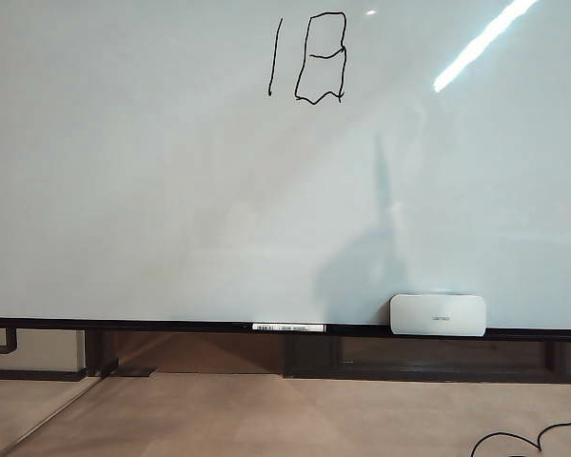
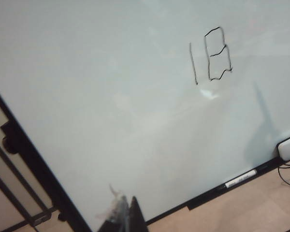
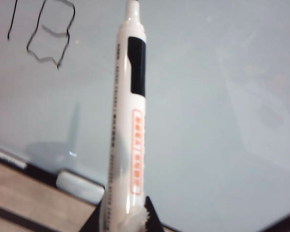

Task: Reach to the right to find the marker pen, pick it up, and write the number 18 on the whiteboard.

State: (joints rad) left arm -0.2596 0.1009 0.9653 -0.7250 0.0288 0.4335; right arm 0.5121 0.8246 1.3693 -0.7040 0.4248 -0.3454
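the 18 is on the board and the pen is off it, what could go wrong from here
1. The right gripper grips only the base of the long white marker pen, so it might tilt or slip.
2. The black hand-drawn number 18 on the glossy grey-white whiteboard could smear if brushed.
3. The white rounded eraser on the rail could be knocked off.

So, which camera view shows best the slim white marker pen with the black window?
The right wrist view: the slim white marker pen fills the picture, held upright in the right end effector. The exterior and left wrist views do not show it.
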